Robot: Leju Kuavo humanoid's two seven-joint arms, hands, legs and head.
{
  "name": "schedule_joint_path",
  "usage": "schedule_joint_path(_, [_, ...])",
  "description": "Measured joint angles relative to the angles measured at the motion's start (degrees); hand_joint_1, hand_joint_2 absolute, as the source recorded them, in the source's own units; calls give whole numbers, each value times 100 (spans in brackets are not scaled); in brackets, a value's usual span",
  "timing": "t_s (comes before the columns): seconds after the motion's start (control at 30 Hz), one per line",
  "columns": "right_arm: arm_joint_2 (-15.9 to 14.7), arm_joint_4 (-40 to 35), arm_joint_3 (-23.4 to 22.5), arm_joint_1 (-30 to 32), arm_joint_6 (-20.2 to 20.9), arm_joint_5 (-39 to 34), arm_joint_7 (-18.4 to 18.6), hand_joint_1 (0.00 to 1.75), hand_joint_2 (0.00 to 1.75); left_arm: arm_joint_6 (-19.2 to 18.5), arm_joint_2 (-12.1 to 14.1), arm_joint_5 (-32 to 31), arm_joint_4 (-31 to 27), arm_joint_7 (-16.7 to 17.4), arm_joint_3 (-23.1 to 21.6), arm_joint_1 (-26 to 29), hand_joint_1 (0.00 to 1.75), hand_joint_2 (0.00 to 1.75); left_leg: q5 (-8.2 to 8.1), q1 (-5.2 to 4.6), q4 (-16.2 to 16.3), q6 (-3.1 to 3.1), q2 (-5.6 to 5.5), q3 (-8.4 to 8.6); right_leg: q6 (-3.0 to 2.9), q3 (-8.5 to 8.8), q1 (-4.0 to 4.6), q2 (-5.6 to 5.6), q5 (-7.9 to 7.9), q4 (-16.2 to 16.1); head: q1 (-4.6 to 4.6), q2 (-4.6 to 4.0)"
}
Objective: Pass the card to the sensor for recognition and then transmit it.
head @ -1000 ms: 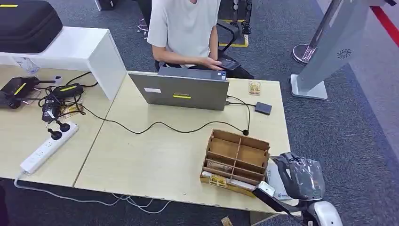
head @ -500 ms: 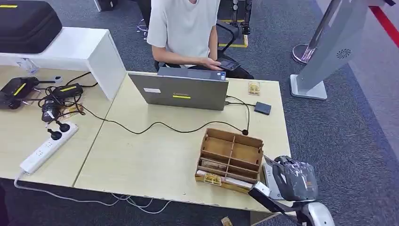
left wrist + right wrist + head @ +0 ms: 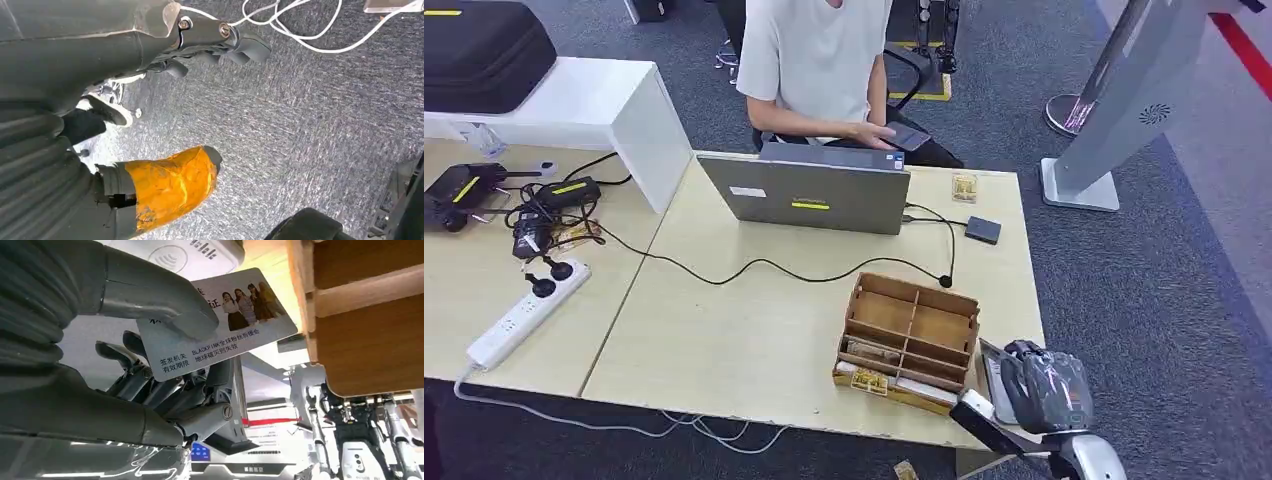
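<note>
My right hand (image 3: 1046, 390) low at table's (image 3: 754, 340) near right corner, thumb (image 3: 165, 310) pressing card (image 3: 225, 325) against fingers (image 3: 165, 390) beneath. Card held just beside wooden box (image 3: 911, 340), over white reader (image 3: 172, 252). My left hand (image 3: 165, 185) hangs over grey carpet (image 3: 310, 130), fingers apart, holding nothing. Beyond box: black cable (image 3: 764, 268), laptop (image 3: 809, 192), person (image 3: 819, 60) seated behind it.
</note>
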Motion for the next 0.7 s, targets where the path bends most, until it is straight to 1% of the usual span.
schedule_joint_path(0.23, [0, 74, -212, -2, -46, -61, 9, 175, 175, 11, 0, 0, 0, 35, 7, 1, 0, 175, 0, 0, 0, 0, 0, 0, 0, 0, 0, 0, 0, 0, 0, 0])
schedule_joint_path(0.57, [0, 87, -665, 74, -140, -114, -9, 175, 175, 57, -9, 13, 2, 50, 57, 4, 0, 175, 0, 0, 0, 0, 0, -1, 0, 0, 0, 0, 0, 0, 2, 0])
schedule_joint_path(0.7, [0, 87, -737, 100, -146, -114, -9, 175, 175, 59, -11, 17, 2, 52, 66, 4, 0, 175, 0, 0, 0, 0, 0, 0, 0, -1, 0, 0, 0, 0, 0, 0])
